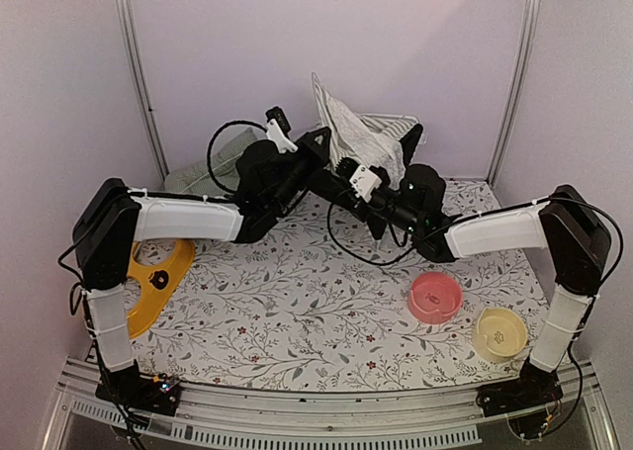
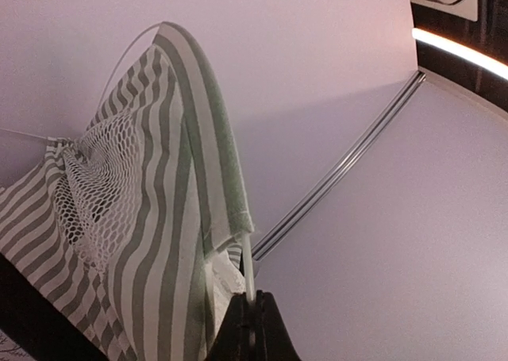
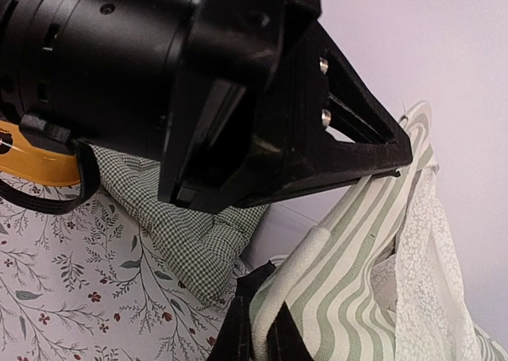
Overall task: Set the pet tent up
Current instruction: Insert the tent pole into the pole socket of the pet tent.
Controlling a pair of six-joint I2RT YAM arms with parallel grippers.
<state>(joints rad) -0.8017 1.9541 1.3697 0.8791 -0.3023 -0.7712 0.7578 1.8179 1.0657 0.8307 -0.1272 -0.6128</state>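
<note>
Our left tool (image 2: 252,325) pinched the pet tent (image 2: 159,194) by a bendy pole (image 2: 248,259), our right tool (image 3: 259,333) gripped fabric (image 3: 341,250); the pole could spring free.

walls: pale lilac panels (image 1: 326,35) behind left claw (image 2: 254,307) and right claw (image 3: 260,323) | rails: metal uprights (image 1: 138,74) in the back corners, outboard of each claw | table: floral-print top (image 1: 297,312) beneath both claws | light: bright strip (image 2: 460,48) up-right of left claw

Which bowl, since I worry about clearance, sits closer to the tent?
The pink bowl, nearer the tent; the cream bowl sits by the front right corner.
</note>
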